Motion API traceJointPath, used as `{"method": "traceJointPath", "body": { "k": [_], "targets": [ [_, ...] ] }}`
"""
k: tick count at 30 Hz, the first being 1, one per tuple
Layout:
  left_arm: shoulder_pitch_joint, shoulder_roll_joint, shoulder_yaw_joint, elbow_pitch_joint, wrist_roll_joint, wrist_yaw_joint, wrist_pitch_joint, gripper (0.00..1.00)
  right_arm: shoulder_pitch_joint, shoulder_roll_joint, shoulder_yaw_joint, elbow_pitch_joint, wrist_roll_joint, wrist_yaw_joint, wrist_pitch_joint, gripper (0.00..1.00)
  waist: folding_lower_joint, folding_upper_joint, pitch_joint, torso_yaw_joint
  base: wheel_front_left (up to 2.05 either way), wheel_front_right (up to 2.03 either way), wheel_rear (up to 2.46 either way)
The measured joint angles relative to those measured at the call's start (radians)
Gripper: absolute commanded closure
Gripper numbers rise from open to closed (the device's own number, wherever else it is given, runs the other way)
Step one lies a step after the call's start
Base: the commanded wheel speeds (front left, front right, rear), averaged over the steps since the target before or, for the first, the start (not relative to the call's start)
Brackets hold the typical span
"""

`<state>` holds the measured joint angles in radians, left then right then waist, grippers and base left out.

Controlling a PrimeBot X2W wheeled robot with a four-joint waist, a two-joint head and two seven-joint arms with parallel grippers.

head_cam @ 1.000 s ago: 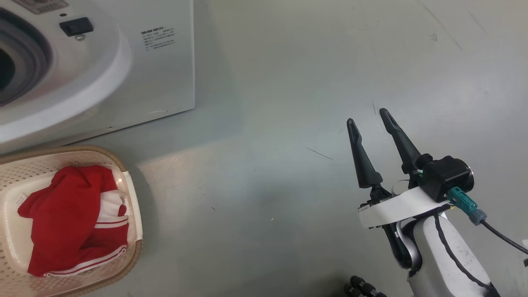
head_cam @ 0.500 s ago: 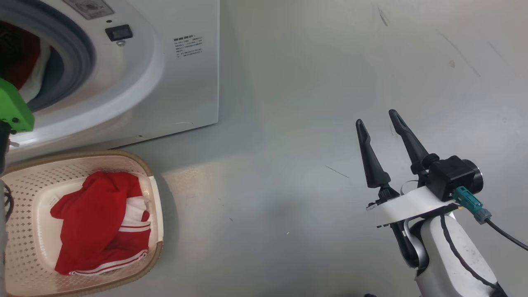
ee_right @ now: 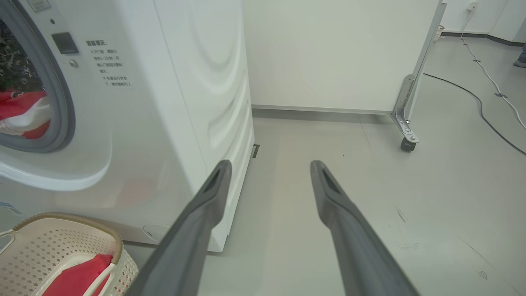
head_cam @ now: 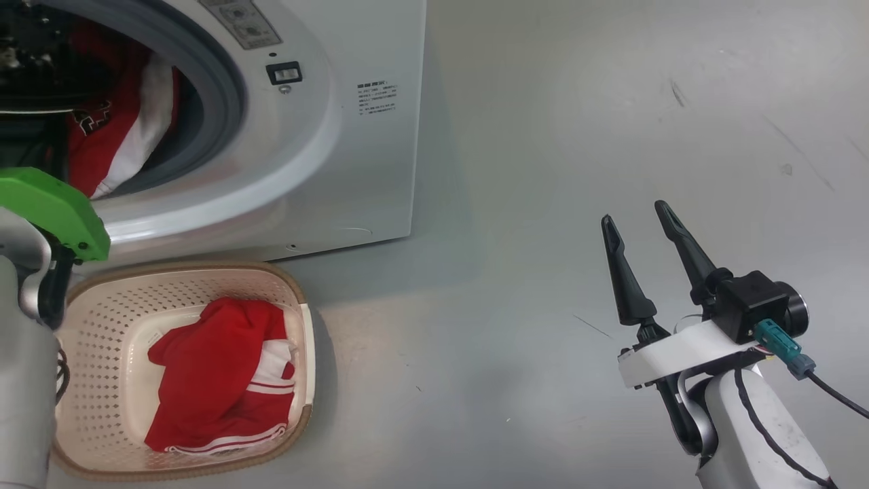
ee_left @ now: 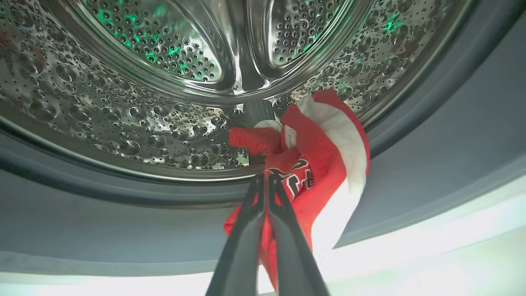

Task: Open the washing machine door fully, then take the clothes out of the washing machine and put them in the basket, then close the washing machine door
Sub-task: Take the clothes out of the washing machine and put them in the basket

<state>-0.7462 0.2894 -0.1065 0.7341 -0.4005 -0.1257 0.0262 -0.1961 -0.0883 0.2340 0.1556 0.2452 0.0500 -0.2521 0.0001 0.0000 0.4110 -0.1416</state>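
Observation:
The white washing machine stands at the upper left, its mouth uncovered; the washing machine door is out of view. Red-and-white clothes hang at the grey gasket. In the left wrist view my left gripper is shut on this red garment, which bears lettering, at the lip of the steel drum. The cream basket sits on the floor below the mouth and holds another red garment. My right gripper hovers open and empty over the floor, far to the right.
My left arm's green cover sits between the machine's mouth and the basket. In the right wrist view a white panel on a caster stands behind the machine, and a cable runs across the grey floor.
The head camera has turned, so the machine and basket sit further right and the drum's red garment and my left arm have come into view. My right gripper stays open.

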Motion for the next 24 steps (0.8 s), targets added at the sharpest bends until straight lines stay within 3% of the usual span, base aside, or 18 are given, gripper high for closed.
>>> {"method": "traceJointPath", "body": {
  "k": [24],
  "targets": [
    [0.179,-0.015,-0.030,-0.092,-0.008,0.000,-0.248,1.00,0.068,-0.013,-0.028,0.014,0.007,0.002,0.000,0.00,0.0000,0.0000,-0.166,0.147,0.00,0.00,0.00]
  ]
}}
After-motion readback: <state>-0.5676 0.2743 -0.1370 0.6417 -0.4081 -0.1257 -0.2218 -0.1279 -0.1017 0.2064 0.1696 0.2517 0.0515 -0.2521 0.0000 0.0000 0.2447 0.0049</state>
